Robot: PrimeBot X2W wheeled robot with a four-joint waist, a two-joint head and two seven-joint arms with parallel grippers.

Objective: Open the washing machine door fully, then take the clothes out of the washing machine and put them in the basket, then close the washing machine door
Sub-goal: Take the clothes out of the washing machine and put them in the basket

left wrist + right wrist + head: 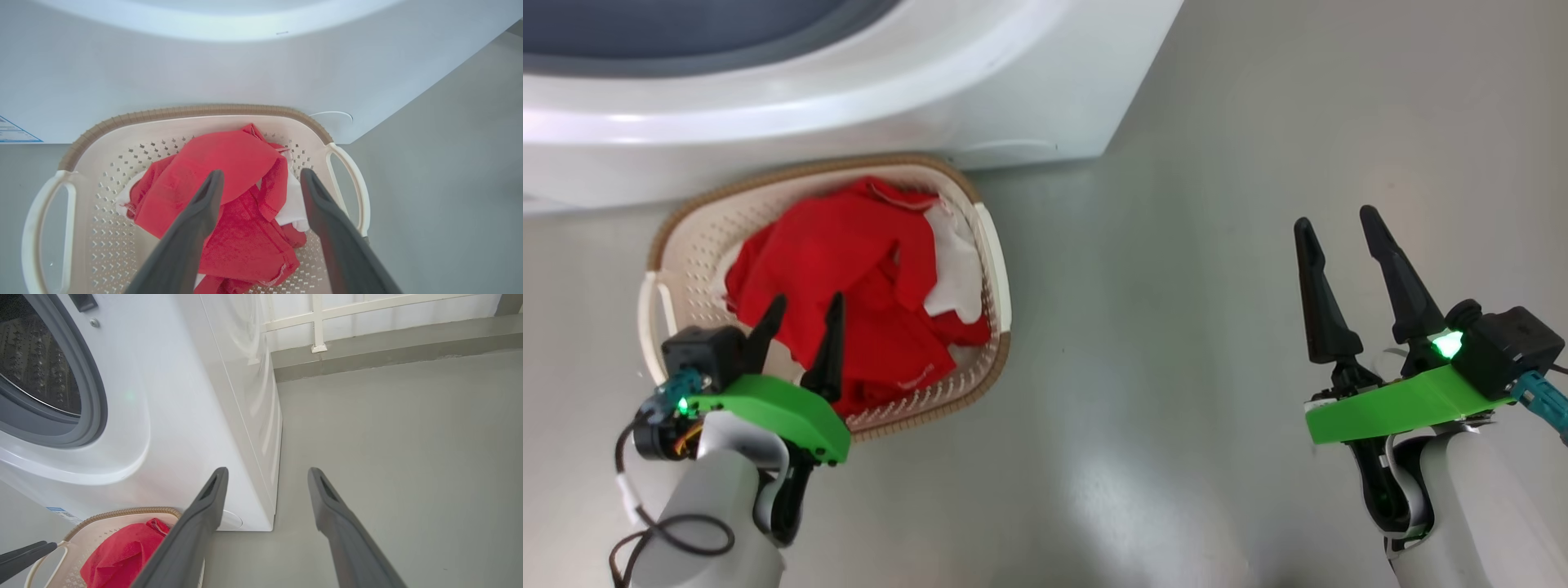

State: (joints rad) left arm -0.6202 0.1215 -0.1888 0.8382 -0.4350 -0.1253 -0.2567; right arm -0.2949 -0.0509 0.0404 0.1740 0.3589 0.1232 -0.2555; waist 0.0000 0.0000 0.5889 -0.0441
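The red clothes [849,286] with white patches lie piled in the cream basket [686,245], which stands on the floor against the front of the white washing machine [849,90]. My left gripper [805,314] hangs open just above the pile, nothing between its fingers [204,204]; the clothes [229,179] and basket [118,171] lie beneath them. My right gripper [1335,224] is open over bare floor to the right. In the right wrist view the washing machine [184,416] shows its grey gasket and steel drum [36,367], with the basket [102,526] and clothes [118,551] below. The door is out of view.
Grey floor [1217,245] spreads to the right of the machine. A low kerb and white railing [367,318] run along the far side. A blue-edged label [12,132] sits on the machine's lower corner.
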